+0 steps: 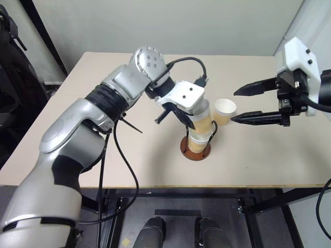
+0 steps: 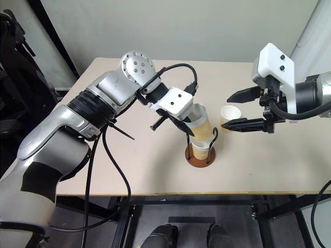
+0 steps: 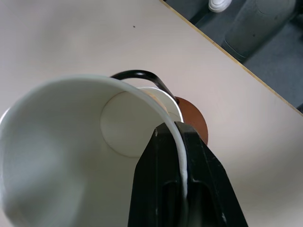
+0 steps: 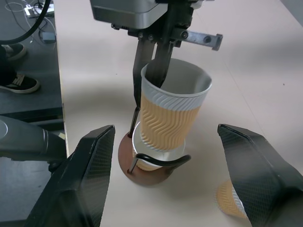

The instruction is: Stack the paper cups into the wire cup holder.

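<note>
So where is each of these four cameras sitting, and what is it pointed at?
Head pair: look down over both arms at the table, stand and spare cup.
Left wrist: looks along the left gripper, pinching the held cup.
Right wrist: looks between the open right gripper.
All share that cup over the stand.

No readable text, labels, brands, numbers or signs on any surface in view.

Tan wavy-ribbed, white-rimmed paper cups (image 4: 173, 118); reddish-brown holder base (image 4: 124, 156)
</note>
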You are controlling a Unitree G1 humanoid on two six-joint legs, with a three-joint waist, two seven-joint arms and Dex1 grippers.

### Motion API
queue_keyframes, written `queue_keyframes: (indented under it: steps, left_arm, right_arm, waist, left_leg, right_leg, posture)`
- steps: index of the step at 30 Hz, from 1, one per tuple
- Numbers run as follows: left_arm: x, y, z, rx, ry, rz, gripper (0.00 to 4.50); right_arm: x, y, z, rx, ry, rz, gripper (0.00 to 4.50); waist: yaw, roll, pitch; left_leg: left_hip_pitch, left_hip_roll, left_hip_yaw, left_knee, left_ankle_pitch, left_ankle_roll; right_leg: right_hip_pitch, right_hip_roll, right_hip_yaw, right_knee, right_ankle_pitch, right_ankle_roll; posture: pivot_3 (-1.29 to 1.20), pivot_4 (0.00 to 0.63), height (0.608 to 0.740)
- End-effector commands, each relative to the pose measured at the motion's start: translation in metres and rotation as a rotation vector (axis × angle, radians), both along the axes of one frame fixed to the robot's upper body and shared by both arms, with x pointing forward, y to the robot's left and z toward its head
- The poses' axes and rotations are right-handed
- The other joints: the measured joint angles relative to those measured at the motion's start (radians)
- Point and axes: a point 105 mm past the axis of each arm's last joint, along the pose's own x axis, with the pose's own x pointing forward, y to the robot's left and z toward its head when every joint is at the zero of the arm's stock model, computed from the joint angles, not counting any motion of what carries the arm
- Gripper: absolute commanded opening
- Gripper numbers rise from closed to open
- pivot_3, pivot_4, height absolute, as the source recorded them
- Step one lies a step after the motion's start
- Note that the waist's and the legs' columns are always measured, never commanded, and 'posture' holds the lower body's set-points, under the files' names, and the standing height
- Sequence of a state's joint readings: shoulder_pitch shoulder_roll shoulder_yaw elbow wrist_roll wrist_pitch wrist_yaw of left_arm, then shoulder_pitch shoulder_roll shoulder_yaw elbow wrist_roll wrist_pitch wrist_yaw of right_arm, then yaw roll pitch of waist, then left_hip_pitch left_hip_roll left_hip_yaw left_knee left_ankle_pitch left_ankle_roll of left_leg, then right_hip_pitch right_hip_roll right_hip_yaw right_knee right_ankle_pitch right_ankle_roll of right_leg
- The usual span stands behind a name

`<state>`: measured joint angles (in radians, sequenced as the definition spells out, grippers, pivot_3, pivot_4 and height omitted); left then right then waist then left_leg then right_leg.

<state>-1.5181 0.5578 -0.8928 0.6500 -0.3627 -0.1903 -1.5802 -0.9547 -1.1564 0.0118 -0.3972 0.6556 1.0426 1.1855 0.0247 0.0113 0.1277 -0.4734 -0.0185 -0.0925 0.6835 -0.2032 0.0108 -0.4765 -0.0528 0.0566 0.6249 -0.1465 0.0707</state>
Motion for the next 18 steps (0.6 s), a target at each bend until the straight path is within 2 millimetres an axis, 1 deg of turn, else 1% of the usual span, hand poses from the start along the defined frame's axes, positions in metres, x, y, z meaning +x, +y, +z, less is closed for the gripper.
queue_keyframes:
  steps: [1, 5, 8, 11, 12, 13, 14, 15, 18]
  left_arm:
    - [-0.007, -0.002, 0.002, 0.021, -0.004, -0.054, 0.03]
    - [-0.007, -0.002, -0.003, 0.040, -0.002, -0.063, 0.03]
    - [-0.006, -0.005, -0.005, 0.039, -0.008, -0.065, 0.03]
    - [-0.006, -0.012, -0.006, 0.031, -0.009, -0.077, 0.64]
    - [-0.006, -0.014, -0.006, 0.026, -0.012, -0.082, 1.04]
    - [-0.006, -0.015, -0.005, 0.022, -0.016, -0.085, 1.30]
    - [-0.006, -0.017, -0.003, 0.015, -0.019, -0.087, 1.69]
    - [-0.006, -0.018, -0.001, 0.009, -0.021, -0.087, 1.98]
    - [-0.006, -0.018, 0.004, -0.008, -0.023, -0.079, 3.08]
  right_arm:
    - [-0.005, -0.003, 0.011, 0.005, -0.051, -0.010, 3.60]
    - [-0.005, -0.003, 0.011, 0.005, -0.051, -0.013, 3.60]
    - [-0.005, -0.004, 0.011, 0.004, -0.049, -0.017, 3.60]
    - [-0.005, -0.005, 0.010, 0.003, -0.049, -0.019, 3.60]
    - [-0.005, -0.005, 0.010, 0.003, -0.049, -0.020, 3.60]
    - [-0.005, -0.005, 0.010, 0.002, -0.049, -0.021, 3.60]
    - [-0.005, -0.005, 0.010, 0.002, -0.049, -0.021, 3.60]
    - [-0.005, -0.005, 0.010, 0.002, -0.049, -0.022, 3.60]
    - [-0.004, -0.006, 0.010, 0.001, -0.049, -0.023, 3.60]
  waist:
    - [0.000, 0.000, 0.000]
    - [0.000, 0.000, 0.000]
    - [0.000, 0.000, 0.000]
    - [0.000, 0.000, 0.000]
    - [0.001, 0.000, 0.000]
    - [0.001, 0.000, 0.000]
    - [0.001, 0.000, 0.000]
    - [0.001, 0.000, 0.000]
    - [0.001, 0.000, 0.000]
  left_leg:
    - [0.000, -0.001, 0.000, 0.000, 0.000, 0.001]
    - [0.000, -0.005, 0.000, 0.000, 0.000, 0.003]
    - [-0.001, -0.006, 0.000, 0.001, -0.001, 0.005]
    - [-0.001, -0.006, 0.000, 0.002, -0.002, 0.006]
    - [-0.001, -0.007, 0.000, 0.002, -0.002, 0.006]
    - [-0.001, -0.007, -0.001, 0.002, -0.002, 0.006]
    - [-0.001, -0.007, -0.001, 0.002, -0.002, 0.006]
    - [-0.001, -0.007, 0.000, 0.002, -0.002, 0.007]
    - [-0.001, -0.007, 0.000, 0.002, -0.002, 0.007]
  right_leg:
    - [0.000, -0.001, 0.000, 0.000, 0.000, 0.001]
    - [0.001, -0.005, 0.001, 0.000, -0.001, 0.004]
    - [0.001, -0.006, 0.001, 0.000, -0.002, 0.005]
    - [0.002, -0.006, 0.001, 0.000, -0.002, 0.007]
    - [0.002, -0.006, 0.001, 0.000, -0.002, 0.007]
    - [0.003, -0.006, 0.001, 0.000, -0.002, 0.007]
    - [0.003, -0.006, 0.001, 0.000, -0.002, 0.008]
    - [0.003, -0.006, 0.001, -0.001, -0.002, 0.008]
    - [0.003, -0.006, 0.001, -0.001, -0.003, 0.008]
  posture:
    - [0.00, 0.150, 0.740]
    - [0.00, 0.150, 0.740]
    - [0.00, 0.150, 0.740]
    - [0.00, 0.150, 0.740]
    - [0.00, 0.150, 0.740]
    - [0.00, 0.150, 0.740]
    - [0.00, 0.150, 0.740]
    - [0.00, 0.150, 0.740]
    - [0.00, 0.150, 0.740]
